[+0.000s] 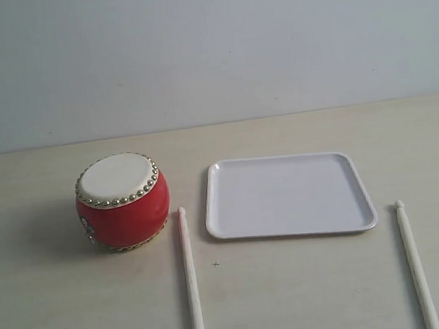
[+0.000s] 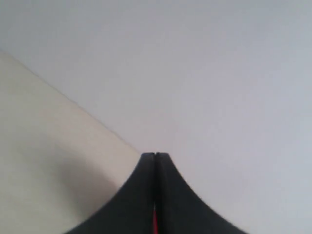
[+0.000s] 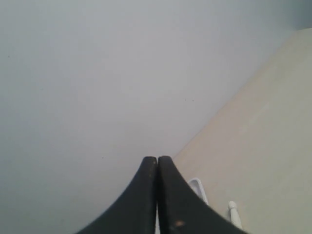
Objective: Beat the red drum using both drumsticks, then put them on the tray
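The red drum (image 1: 122,201) with a cream skin and gold studs stands upright on the table at the left. One drumstick (image 1: 189,272) lies just right of the drum. The white tray (image 1: 288,195) lies empty at centre right. The second drumstick (image 1: 416,264) lies right of the tray; its tip (image 3: 234,212) and a tray corner (image 3: 197,187) show in the right wrist view. Neither gripper appears in the exterior view. My left gripper (image 2: 155,156) is shut with nothing in it; a red sliver of the drum (image 2: 155,225) shows through a thin gap lower down. My right gripper (image 3: 157,159) is shut, holding nothing.
The light wooden table (image 1: 62,304) runs back to a pale grey wall (image 1: 208,41). Both wrist views look mostly at that wall, with a strip of tabletop (image 2: 39,161) beside the fingers.
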`<state>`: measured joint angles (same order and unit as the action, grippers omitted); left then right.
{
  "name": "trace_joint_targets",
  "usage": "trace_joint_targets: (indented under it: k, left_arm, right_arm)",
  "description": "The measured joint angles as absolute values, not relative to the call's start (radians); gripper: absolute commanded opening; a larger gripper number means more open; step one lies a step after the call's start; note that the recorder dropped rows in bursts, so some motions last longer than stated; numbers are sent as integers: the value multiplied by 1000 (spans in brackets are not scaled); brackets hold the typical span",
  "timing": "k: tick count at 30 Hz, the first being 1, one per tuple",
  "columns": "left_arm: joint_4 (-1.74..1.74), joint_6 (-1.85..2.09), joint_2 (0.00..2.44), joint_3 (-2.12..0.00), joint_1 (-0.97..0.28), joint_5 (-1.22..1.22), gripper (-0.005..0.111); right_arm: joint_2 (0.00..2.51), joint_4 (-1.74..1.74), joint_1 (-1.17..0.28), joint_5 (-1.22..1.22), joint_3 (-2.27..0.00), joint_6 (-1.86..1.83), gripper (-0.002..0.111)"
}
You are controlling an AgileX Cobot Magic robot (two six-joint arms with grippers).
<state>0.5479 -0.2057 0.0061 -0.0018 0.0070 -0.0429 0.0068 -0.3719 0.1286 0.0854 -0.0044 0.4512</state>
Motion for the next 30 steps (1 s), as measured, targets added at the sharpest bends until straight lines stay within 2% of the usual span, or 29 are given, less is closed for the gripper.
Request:
trace_joint_targets:
  k: [8, 12, 16, 21, 26, 30]
  left_arm:
    - [568, -347, 6, 1, 7, 110, 0]
    - [568, -332, 60, -18, 7, 106, 0]
    - [526, -243, 253, -144, 7, 31, 0]
    - [454, -192, 560, -367, 7, -128, 0]
    - [442, -143, 874, -605, 7, -321, 0]
    - [443, -25, 1038, -770, 7, -492, 0]
  right_arm:
    - [7, -416, 129, 40, -4, 478, 0]
    - [41, -428, 129, -25, -9, 440, 0]
    - [174, -430, 129, 36, -96, 314, 0]
    - [385, -377, 129, 206, -318, 155, 0]
    - [633, -219, 129, 475, -575, 115, 0]
    - [761, -234, 129, 557, -713, 108, 0]
